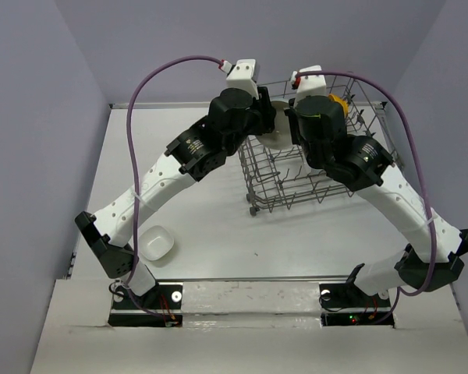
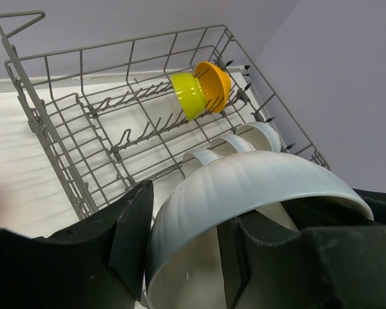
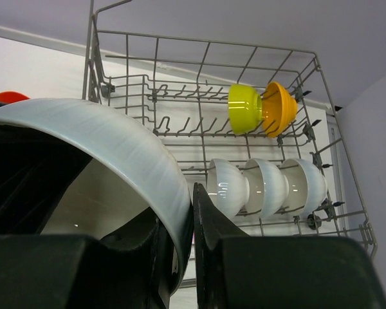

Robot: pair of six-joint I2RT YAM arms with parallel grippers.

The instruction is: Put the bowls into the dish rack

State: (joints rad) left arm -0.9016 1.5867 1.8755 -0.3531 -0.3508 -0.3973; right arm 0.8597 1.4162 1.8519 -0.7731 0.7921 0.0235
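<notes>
White bowl [image 3: 116, 148] above the dish rack [image 1: 296, 187], desk's [image 1: 203, 226] far right.
We see both arms [image 1: 164, 183] stretched forward: right end effector [image 3: 183, 244] pinches its rim, left end effector [image 2: 188, 212] straddles it slackly; arm labels [image 1: 192, 143] unreadable.

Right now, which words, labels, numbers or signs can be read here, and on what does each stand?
No text can be read.
Left arm joint: small white print, too blurred.
Right arm joint: small white print, too blurred.
Bowls, rack: no marks visible.
</notes>
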